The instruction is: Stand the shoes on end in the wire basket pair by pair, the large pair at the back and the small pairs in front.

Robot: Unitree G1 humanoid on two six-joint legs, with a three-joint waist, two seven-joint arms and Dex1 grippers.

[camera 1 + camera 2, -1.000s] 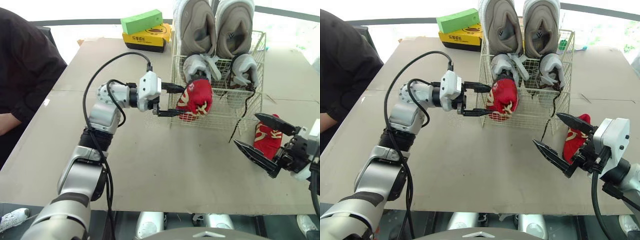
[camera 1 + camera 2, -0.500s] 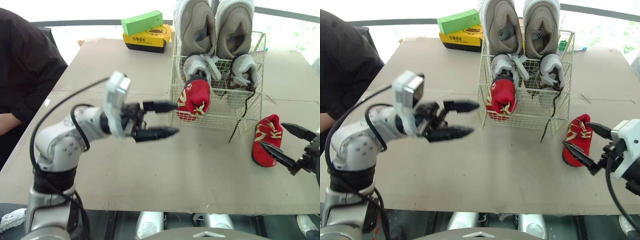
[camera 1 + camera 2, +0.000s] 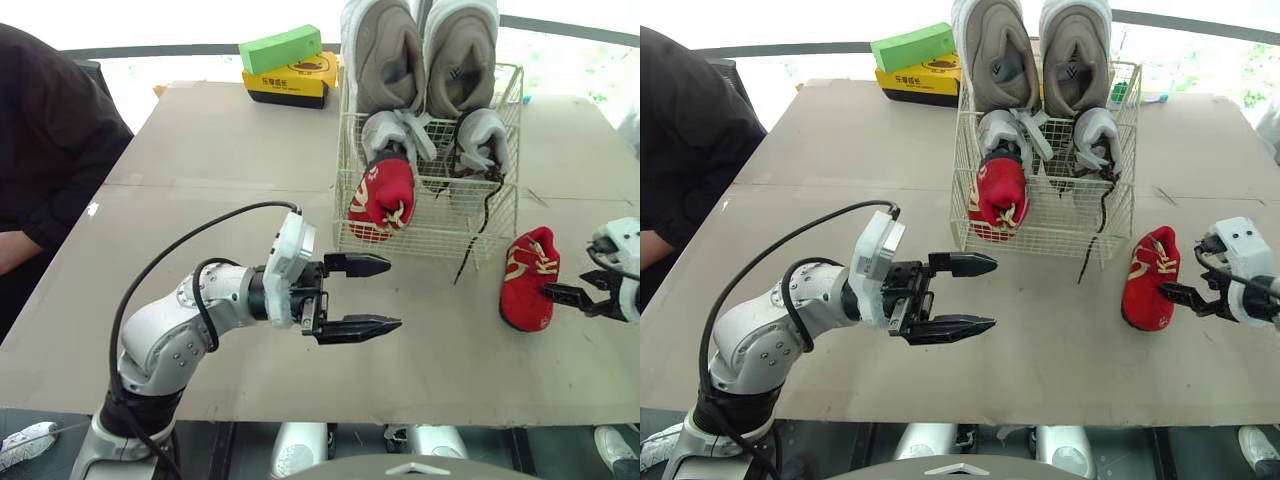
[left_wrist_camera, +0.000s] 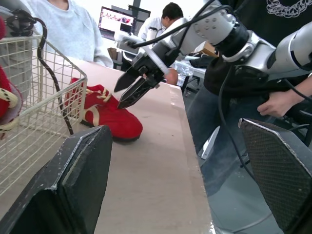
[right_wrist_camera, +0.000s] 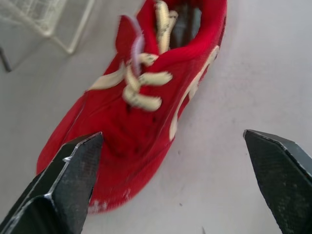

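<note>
- A person in dark clothes (image 3: 50, 140) sits at the left edge of the table (image 3: 200, 150).
- At the back of the table, a green box (image 3: 283, 46) lies on top of a yellow box (image 3: 290, 78).
- The left gripper (image 3: 393, 294) hangs over the table in front of the basket. Its jaws are wide open and hold nothing.
- The wire basket (image 3: 430, 235) stands at the back, right of the middle. The large grey pair (image 3: 378, 55) stands on end at its back and rises above the rim. The small grey pair (image 3: 388, 135) stands before it. The red shoe in the basket (image 3: 381, 200) stands on end at the front left. A black lace (image 3: 470, 255) hangs out of the front onto the table.
- The loose red shoe (image 3: 527, 278) has cream laces and cream marks. It lies on its sole on the table, just right of the basket's front corner.
- The right gripper (image 5: 173, 132) is close beside this shoe. In the right wrist view its jaws are wide open, with the toe part of the shoe before them; whether they touch it I cannot tell.
- The left wrist view shows the right gripper from the side, and more people behind the table.
</note>
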